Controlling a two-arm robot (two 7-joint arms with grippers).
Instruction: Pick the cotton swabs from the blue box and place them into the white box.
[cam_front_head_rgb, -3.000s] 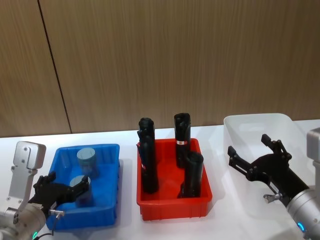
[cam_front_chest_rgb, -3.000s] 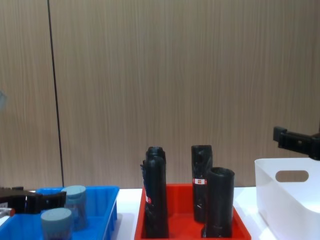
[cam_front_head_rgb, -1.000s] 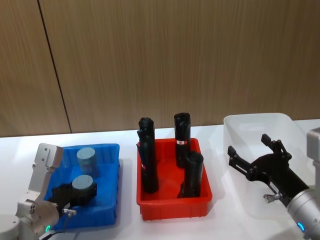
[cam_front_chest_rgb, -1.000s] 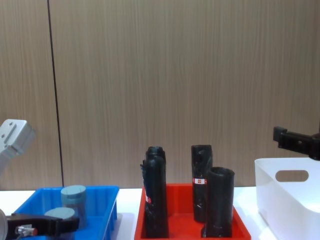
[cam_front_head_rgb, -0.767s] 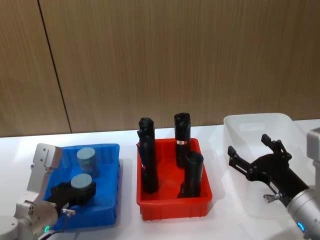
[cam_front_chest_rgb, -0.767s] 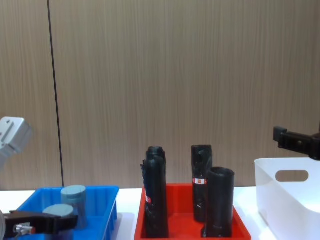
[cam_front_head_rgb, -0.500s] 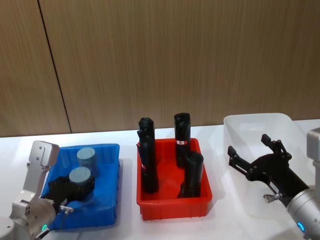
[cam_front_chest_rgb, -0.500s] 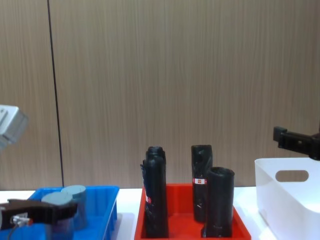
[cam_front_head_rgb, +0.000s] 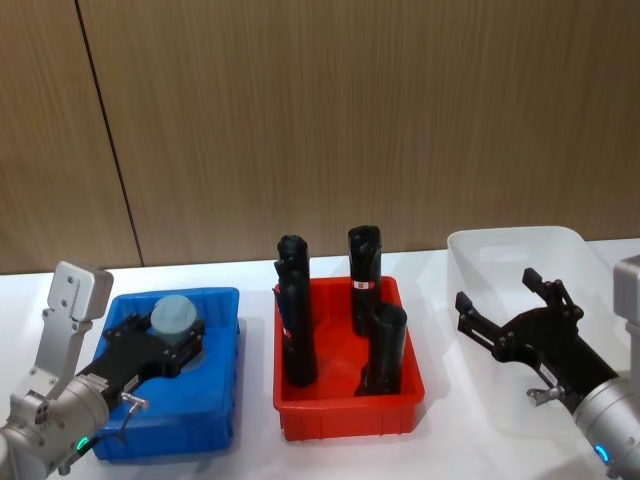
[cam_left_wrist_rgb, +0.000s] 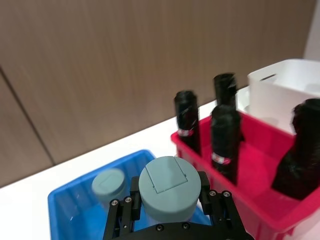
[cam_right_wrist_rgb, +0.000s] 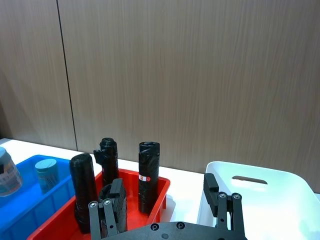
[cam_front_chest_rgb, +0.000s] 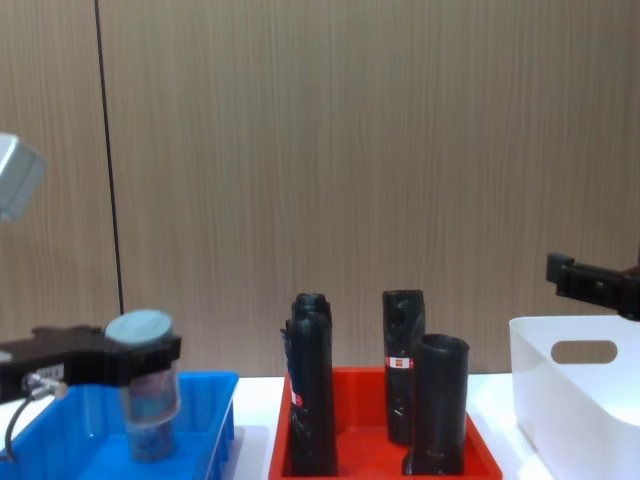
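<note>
Wood-panel wall (cam_front_head_rgb: 350, 120), white table (cam_front_head_rgb: 452, 440) | left tool (cam_front_head_rgb: 172, 345) grips cotton swabs (cam_front_head_rgb: 176, 314) | right tool (cam_front_head_rgb: 497, 290) wide

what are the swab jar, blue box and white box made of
Swab jar held by the left gripper: clear plastic body, see-through; matte grey-blue lid, likely plastic. Blue box: glossy moulded plastic, rolled rim. White box: shiny, slightly translucent plastic, probably.

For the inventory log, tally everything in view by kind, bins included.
Clear plastic cotton swab jars with grey-blue lids: 2
Tall black tubes: 4
Plastic bins: blue bin, red bin, white bin: 3
Total: 9
</note>
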